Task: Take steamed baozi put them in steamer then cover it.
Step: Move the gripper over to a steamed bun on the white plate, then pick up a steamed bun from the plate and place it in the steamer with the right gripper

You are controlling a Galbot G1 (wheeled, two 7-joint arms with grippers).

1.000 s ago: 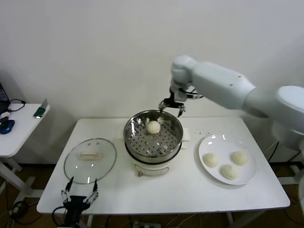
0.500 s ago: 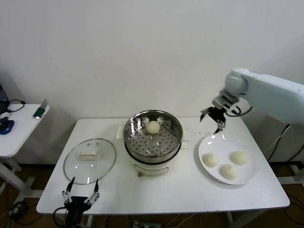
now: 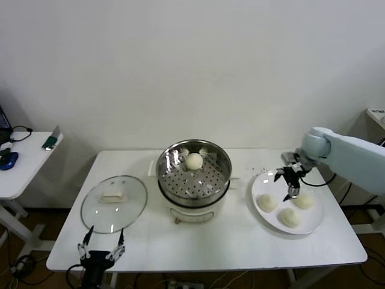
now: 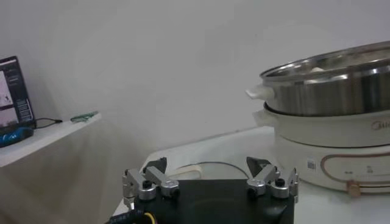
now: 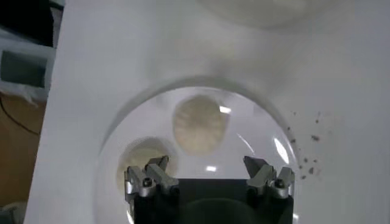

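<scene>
Right end effector [image 3: 289,183] hovering over the white plate [image 3: 316,223] on the right side of the counter [image 3: 234,244], fingers spread wide and gripping nothing. Right wrist view looking straight down past those fingers [image 5: 150,175] onto the plate [image 5: 113,182], one bun [image 5: 200,123] sitting between the finger line and another bun [image 5: 139,159] partly tucked behind one finger.

Three steamed baozi [image 3: 266,202] on that plate, bunched close together but each one separate. Fourth baozi [image 3: 194,161] already inside the steamer [image 3: 194,179], resting on the perforated tray toward the back wall. Steamer in the middle of the counter, shiny steel pot on its white base, no lid on it.

Cover [image 3: 113,202] lying flat on the counter to the left of the steamer, just beside it, cream handle facing up.

Left end effector [image 3: 100,247] parked low at the front edge of the counter, right in front of the cover, also spread open and empty. Left wrist view showing the steamer [image 4: 332,122] off to one side, well apart from those fingers [image 4: 146,181].

Small side table [image 3: 24,168] at far left with some gadgets on it, can't make out what exactly.
</scene>
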